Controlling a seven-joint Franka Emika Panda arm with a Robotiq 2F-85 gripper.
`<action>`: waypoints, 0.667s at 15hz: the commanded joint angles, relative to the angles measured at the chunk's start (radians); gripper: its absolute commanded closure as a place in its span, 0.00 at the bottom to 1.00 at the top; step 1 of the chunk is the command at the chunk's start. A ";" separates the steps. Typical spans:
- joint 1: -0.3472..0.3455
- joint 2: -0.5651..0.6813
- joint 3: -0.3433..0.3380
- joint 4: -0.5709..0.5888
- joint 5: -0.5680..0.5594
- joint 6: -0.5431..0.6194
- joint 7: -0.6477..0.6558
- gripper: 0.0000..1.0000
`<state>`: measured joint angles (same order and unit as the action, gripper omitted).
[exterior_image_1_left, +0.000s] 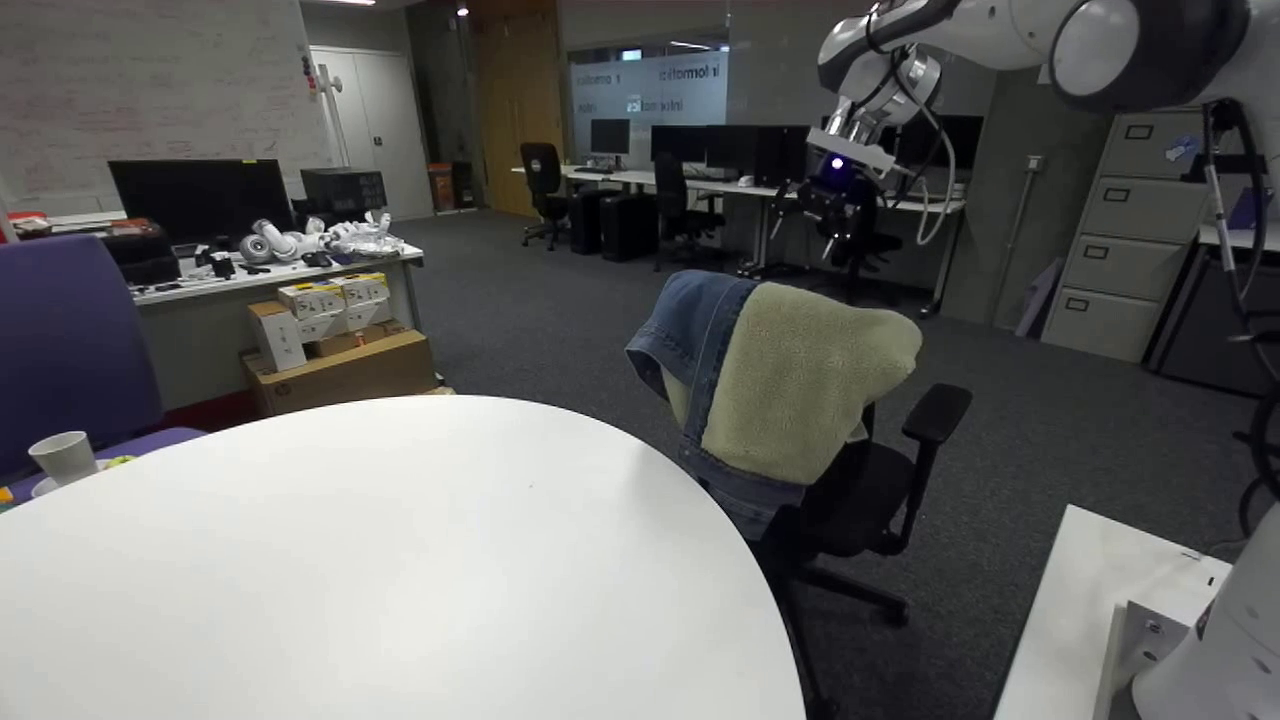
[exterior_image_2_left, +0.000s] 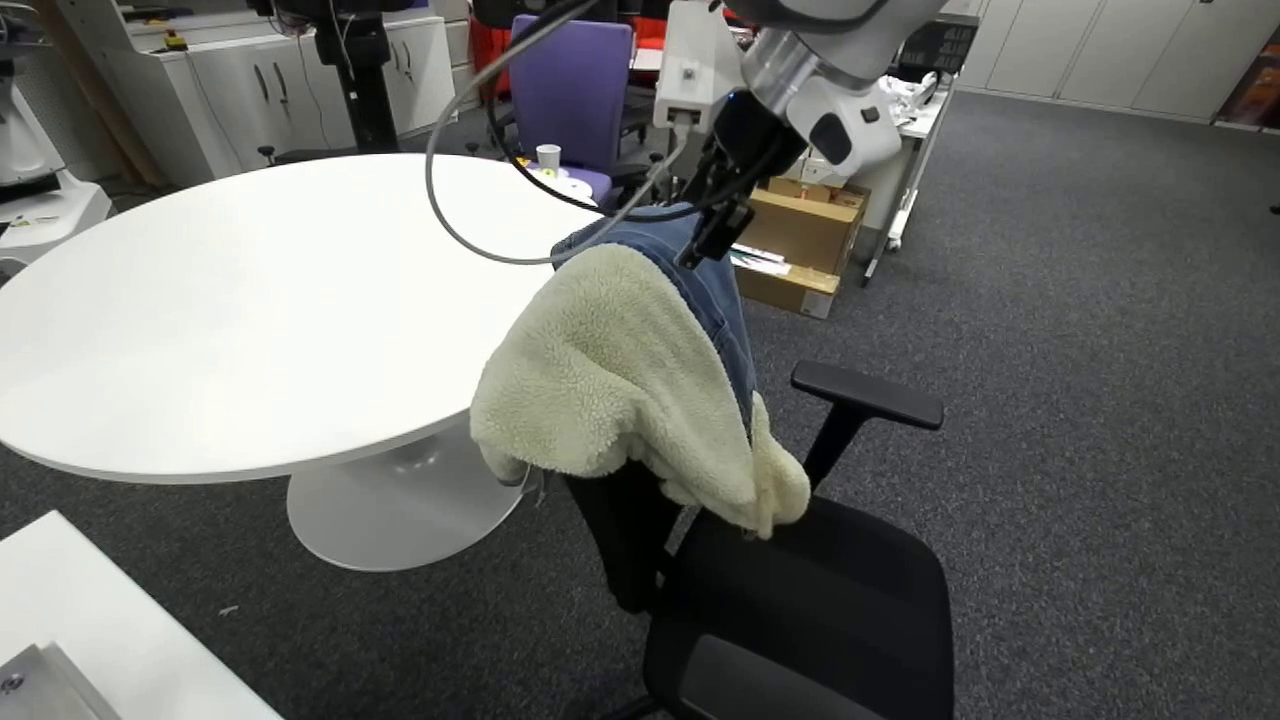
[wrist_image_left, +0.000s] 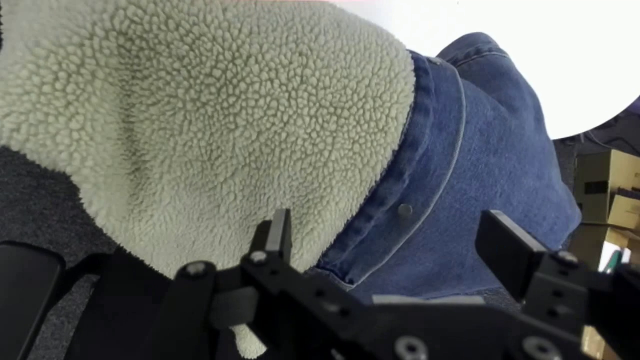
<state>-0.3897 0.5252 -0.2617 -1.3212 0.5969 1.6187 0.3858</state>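
stud (wrist_image_left: 405, 210) on jacket (wrist_image_left: 500, 145), wrist cam only, nr spread claw (wrist_image_left: 385, 222)

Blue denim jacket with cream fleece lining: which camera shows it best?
The wrist view: the blue denim jacket with cream fleece lining appears closest there, its fleece texture and round grey button clear, though cropped at left. Both exterior views show it smaller, draped over the black office chair.
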 joint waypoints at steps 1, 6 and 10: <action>-0.055 0.089 0.035 0.129 0.053 -0.069 0.068 0.00; -0.075 0.166 0.050 0.192 0.063 -0.088 0.105 0.00; -0.092 0.244 0.044 0.241 0.047 -0.077 0.159 0.00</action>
<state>-0.4454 0.7004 -0.2292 -1.1689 0.6391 1.5797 0.4925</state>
